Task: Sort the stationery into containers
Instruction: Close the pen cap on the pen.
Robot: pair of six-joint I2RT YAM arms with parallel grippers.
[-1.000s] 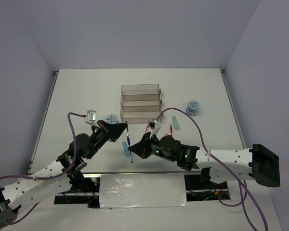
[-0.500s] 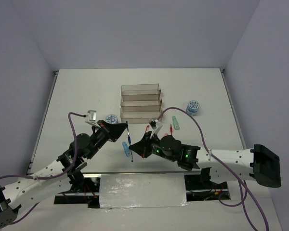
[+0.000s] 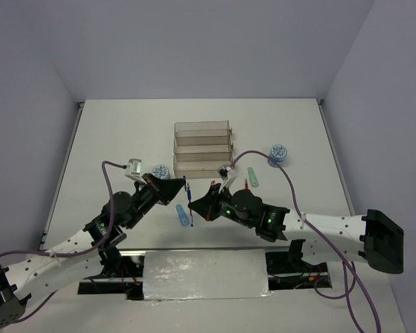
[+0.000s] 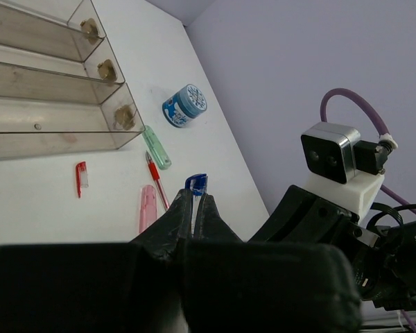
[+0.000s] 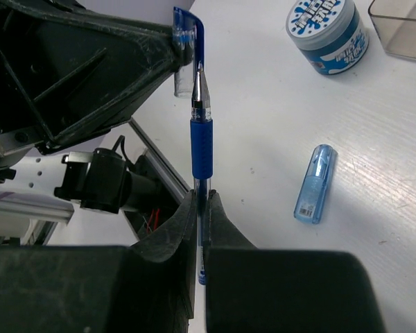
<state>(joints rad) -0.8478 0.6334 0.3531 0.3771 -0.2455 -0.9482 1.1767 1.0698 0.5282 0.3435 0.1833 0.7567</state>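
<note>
Since I reckon the blue pen (image 5: pixel 200 139) needs capping before it goes into the clear trays (image 3: pixel 202 124), my right pincer (image 5: pixel 200 208) clamps its barrel above the table while my left pincer (image 4: pixel 194 199) pinches the blue cap (image 5: pixel 184 28) at its tip.

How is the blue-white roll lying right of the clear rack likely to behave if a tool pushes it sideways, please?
The roll sits on its flat end, patterned face up, so it would probably slide rather than roll. It looks squat, so tipping seems unlikely. It looks small, so it is probably light.
</note>
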